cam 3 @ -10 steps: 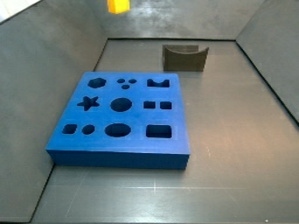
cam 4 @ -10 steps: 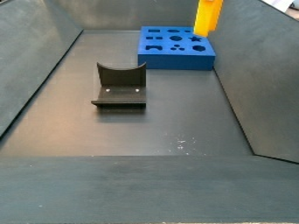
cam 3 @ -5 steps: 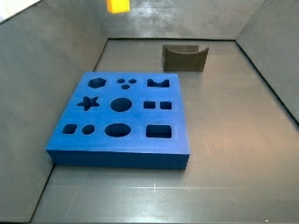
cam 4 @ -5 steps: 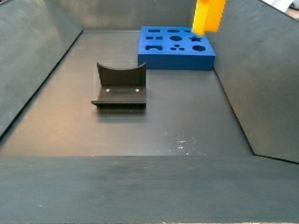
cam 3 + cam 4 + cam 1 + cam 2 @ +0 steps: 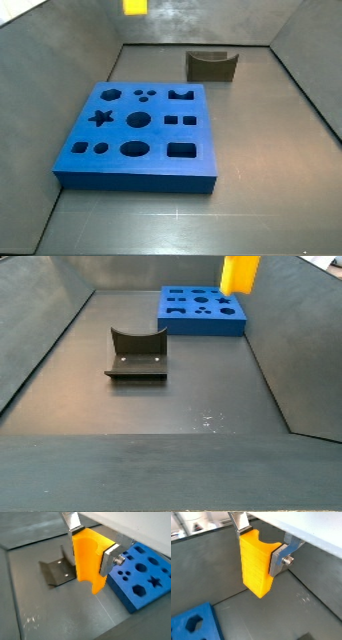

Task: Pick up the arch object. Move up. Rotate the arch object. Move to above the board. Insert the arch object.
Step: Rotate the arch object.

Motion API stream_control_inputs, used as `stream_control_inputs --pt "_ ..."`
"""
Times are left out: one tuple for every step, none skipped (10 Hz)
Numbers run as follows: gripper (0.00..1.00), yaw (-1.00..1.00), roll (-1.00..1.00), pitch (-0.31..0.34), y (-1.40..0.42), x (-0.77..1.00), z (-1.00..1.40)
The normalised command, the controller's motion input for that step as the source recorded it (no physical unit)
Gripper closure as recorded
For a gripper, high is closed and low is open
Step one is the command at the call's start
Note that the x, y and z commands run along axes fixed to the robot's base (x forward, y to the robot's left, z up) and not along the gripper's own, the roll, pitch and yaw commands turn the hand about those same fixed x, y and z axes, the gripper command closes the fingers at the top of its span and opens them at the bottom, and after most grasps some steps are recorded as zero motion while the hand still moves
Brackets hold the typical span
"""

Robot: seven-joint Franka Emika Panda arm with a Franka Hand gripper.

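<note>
The arch object (image 5: 89, 559) is a yellow-orange block with a scooped notch at its upper end, held high above the floor. My gripper (image 5: 88, 543) is shut on it, one silver finger (image 5: 71, 522) on each side; it shows the same way in the other wrist picture, arch object (image 5: 256, 562), gripper (image 5: 259, 542). In both side views only the block's lower end shows at the frame's upper edge (image 5: 135, 6) (image 5: 241, 273); the gripper itself is out of those views. The blue board (image 5: 139, 136) (image 5: 203, 309) (image 5: 140, 574) lies flat on the floor with its shaped holes facing up.
A dark fixture with a scooped top (image 5: 211, 66) (image 5: 136, 354) (image 5: 57, 572) stands on the floor apart from the board. Grey walls (image 5: 67, 50) enclose the workspace on all sides.
The arch object is still at the same height in both side views, so about as much of it shows at the upper edge. Board and fixture have not moved.
</note>
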Motion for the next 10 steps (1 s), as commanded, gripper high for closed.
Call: stream_control_inputs --pt "1.0 -0.95 0.0 -0.001 0.01 0.0 0.0" --pt "1.0 -0.72 0.0 -0.001 0.01 0.0 0.0" --pt "1.0 -0.44 0.0 -0.001 0.01 0.0 0.0" --pt "1.0 -0.33 0.0 -0.001 0.01 0.0 0.0" --pt "1.0 0.0 0.0 0.0 0.0 0.0 -1.0" --pt "1.0 0.04 0.0 -0.003 0.0 0.0 -1.0" --pt "1.0 0.04 0.0 -0.014 0.0 0.02 -1.0" --pt "1.0 0.04 -0.01 -0.019 0.0 0.02 -1.0" --pt "1.0 0.03 -0.02 -0.024 0.0 0.02 -1.0" --pt "1.0 0.02 -0.02 -0.028 0.0 0.02 -1.0"
